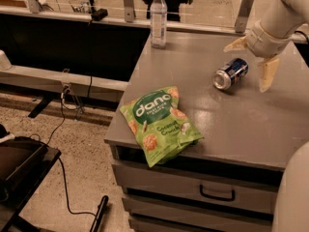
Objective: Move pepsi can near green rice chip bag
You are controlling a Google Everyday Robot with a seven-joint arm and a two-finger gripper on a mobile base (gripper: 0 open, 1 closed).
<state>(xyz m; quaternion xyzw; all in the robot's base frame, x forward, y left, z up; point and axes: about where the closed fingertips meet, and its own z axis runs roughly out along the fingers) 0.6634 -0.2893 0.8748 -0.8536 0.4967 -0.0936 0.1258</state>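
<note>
The pepsi can (pixel 231 73) lies on its side on the grey cabinet top (pixel 251 120), silver end facing front left. The green rice chip bag (pixel 161 123) lies flat at the front left corner, partly over the edge. My gripper (pixel 251 64) is open above the right part of the top. One cream finger (pixel 236 44) points left behind the can. The other finger (pixel 266 74) hangs down just right of the can. The can lies just beyond the fingertips, and neither visibly touches it.
A clear plastic water bottle (pixel 158 18) stands at the back left of the cabinet top. The cabinet has drawers (pixel 217 193) below. Cables (pixel 63 129) run over the floor at left, by a dark object (pixel 19 168).
</note>
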